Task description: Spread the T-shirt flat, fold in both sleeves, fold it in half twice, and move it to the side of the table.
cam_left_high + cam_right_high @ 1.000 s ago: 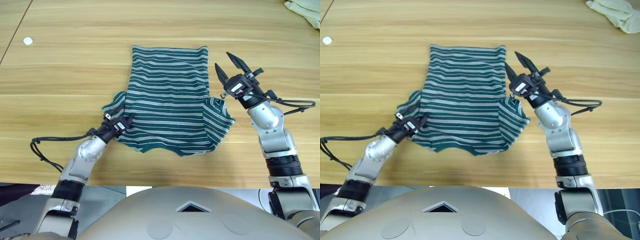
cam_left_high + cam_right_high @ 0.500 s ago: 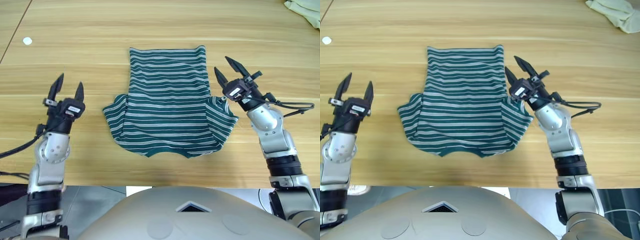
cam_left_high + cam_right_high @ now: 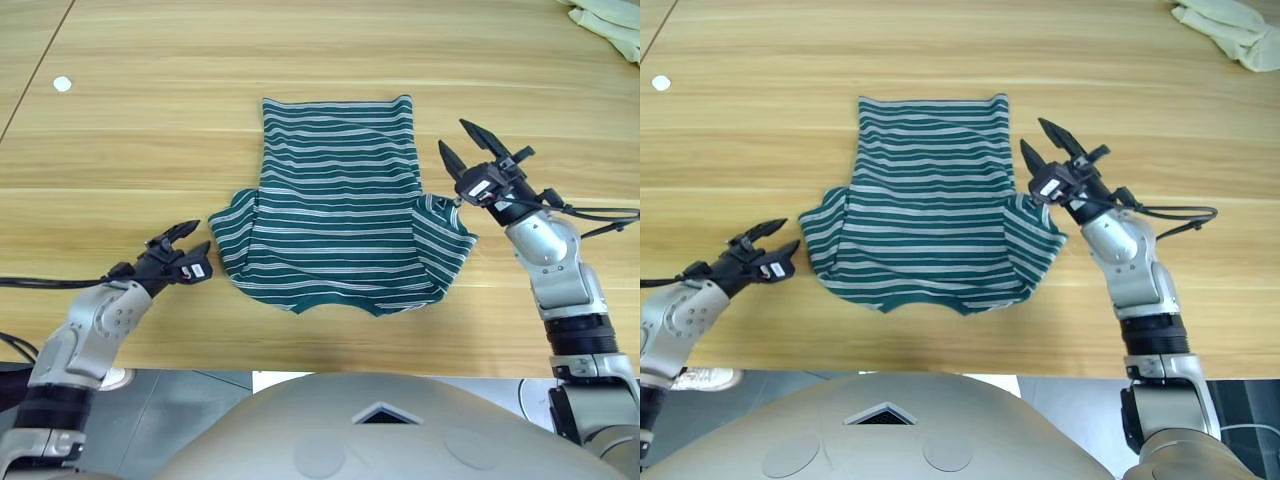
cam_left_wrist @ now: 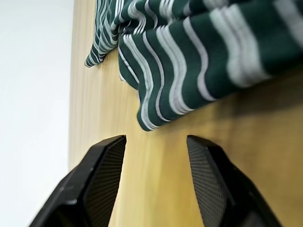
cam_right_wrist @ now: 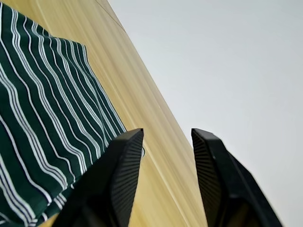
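Eye views: the striped T-shirt (image 3: 340,215) is seen laid mid-table (image 3: 150,120), flanked by the left gripper (image 3: 200,236) and right gripper (image 3: 452,134) — both partly open, nothing held. Left wrist view: cloth is framed just beyond parted fingers (image 4: 106,165). Right wrist view: a shirt corner is shown beside parted fingers (image 5: 123,170).

We can read no words, numbers or signs here. A small white label (image 3: 197,270) sits on the body of the left hand (image 3: 196,238), with a touch of red at one end, but its print is too small for us to make out. A second white label (image 3: 477,187) sits on the right hand (image 3: 452,134), just behind its fingers, and there too we see only dark specks, nothing legible. A round white spot (image 3: 62,84) lies on the desk (image 3: 150,130) toward the far left, and we can tell no marking on it.
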Tool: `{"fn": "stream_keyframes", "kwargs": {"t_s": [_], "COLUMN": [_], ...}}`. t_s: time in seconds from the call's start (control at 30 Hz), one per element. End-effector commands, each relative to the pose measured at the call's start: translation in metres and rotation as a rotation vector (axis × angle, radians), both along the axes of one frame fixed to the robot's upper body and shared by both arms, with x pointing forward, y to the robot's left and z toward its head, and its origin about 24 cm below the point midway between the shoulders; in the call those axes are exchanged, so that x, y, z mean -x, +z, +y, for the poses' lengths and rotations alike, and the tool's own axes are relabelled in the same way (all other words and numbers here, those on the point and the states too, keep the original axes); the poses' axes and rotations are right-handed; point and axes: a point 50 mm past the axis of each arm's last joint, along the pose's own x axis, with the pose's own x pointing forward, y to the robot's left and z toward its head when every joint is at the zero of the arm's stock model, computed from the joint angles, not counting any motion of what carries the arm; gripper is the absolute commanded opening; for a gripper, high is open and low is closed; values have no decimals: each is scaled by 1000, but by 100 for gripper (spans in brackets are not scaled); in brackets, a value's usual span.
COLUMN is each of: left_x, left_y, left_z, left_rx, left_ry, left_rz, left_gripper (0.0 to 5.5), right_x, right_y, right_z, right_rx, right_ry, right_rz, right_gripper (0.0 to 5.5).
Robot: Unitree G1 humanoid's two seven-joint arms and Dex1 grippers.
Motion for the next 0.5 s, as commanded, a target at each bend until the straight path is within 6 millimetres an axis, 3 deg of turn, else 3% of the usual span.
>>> {"fn": "stream_keyframes", "kwargs": {"t_s": [0.03,0.3,0.5], "left_x": [2,-4,-4], "left_y": [-28,-39,-39], "left_z": [-11,-13,-1], "left_rx": [-7,-35,-85], "left_ry": [-34,-75,-28], "left_rz": [94,118,115], "left_gripper": [240,240,221], "right_x": [2,6,10], "right_y": [0,0,-2], "right_z": [-10,-20,-23], "right_rx": [5,-21,-21], "right_ry": [-29,-67,-79], "right_rz": [-1,5,12], "right_gripper": [186,186,186]}}
